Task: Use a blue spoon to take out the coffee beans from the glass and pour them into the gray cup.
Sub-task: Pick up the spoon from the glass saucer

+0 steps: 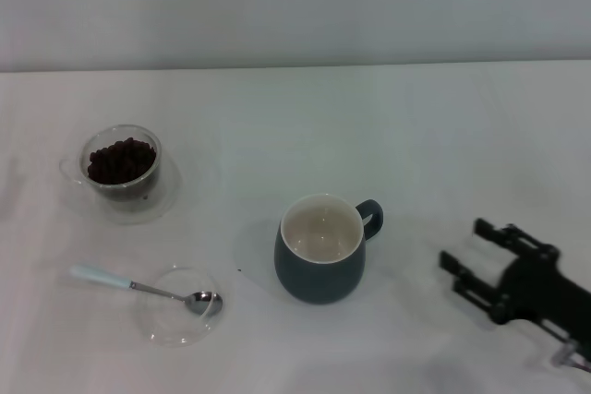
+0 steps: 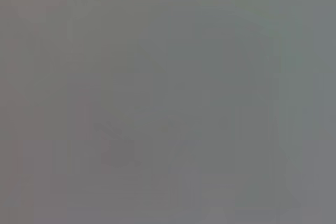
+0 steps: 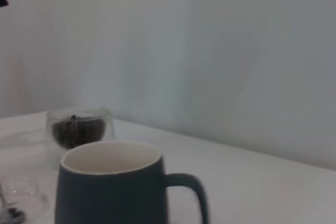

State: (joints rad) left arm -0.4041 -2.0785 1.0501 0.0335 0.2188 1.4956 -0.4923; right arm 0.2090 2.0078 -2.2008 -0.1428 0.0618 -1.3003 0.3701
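I have the white table spread across my whole view; on it, near the middle, stands the gray cup, upright, its cream inside bare, handle to the far right. Off at the near right my right gripper hangs low over the table, fingers spread apart and gripping nothing, well clear of the cup; the left gripper is out of sight (its wrist camera gives me only a blank grey field). At the far left sits the glass on its clear saucer, the coffee beans heaped dark inside. Near left, the shallow glass dish carries the bowl of the blue spoon; the pale handle sticks out left past the rim. I judge the cup has already been set in place; the step in hand is drawing the right gripper back from the cup. The next move calls for a pinch on that thin handle, which lies low and nearly flat.
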